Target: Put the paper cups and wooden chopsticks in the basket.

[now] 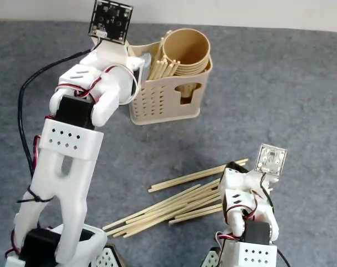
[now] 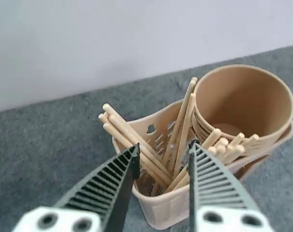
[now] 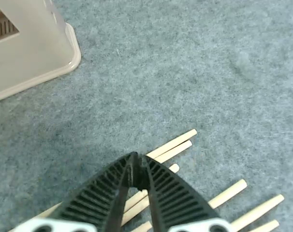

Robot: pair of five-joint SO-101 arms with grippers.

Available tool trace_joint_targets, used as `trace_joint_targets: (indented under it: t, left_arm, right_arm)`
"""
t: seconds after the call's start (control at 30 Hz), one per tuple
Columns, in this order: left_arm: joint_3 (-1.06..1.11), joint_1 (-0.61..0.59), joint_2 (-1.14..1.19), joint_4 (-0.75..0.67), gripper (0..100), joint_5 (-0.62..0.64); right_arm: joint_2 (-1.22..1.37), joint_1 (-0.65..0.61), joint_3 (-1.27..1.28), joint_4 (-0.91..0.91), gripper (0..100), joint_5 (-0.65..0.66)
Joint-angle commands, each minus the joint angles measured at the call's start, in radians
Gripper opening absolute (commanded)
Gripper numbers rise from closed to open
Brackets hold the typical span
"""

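A beige slotted basket (image 1: 157, 105) stands at the back of the grey carpet. It holds a stack of tan paper cups (image 1: 186, 51) and several wooden chopsticks (image 1: 160, 64) standing on end. My left gripper (image 2: 162, 154) hangs open just above the basket (image 2: 166, 210), over the chopsticks (image 2: 132, 140) beside the cups (image 2: 243, 101); it grips nothing. Several more chopsticks (image 1: 174, 208) lie in a loose pile at the front. My right gripper (image 3: 137, 158) is shut, its tips together right over the ends of these chopsticks (image 3: 173, 145).
Grey carpet (image 1: 279, 100) lies open to the right of the basket and between the basket and the pile. A corner of the basket (image 3: 30, 58) appears in the right wrist view. A pale wall runs behind the basket.
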Motion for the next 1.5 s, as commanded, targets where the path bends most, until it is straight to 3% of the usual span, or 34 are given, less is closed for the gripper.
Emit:
trace_joint_targets:
  t: [0.0,0.4,0.8,1.3,1.47]
  left_arm:
    - [0.013,0.007,-0.119,0.034,17,0.012]
    - [0.518,0.179,-0.515,0.031,16,0.009]
    - [0.937,0.357,-0.616,-0.143,11,-0.054]
    - [1.073,0.489,-0.611,-0.210,11,-0.052]
    - [1.033,0.490,-0.460,-0.218,11,-0.052]
  right_arm:
    - [-0.018,0.010,0.137,-0.024,0.5,0.009]
    - [-0.018,0.010,0.137,-0.024,0.5,0.009]
    - [-0.018,0.010,0.137,-0.024,0.5,0.009]
    - [-0.018,0.010,0.137,-0.024,0.5,0.009]
    - [-0.018,0.010,0.137,-0.024,0.5,0.009]
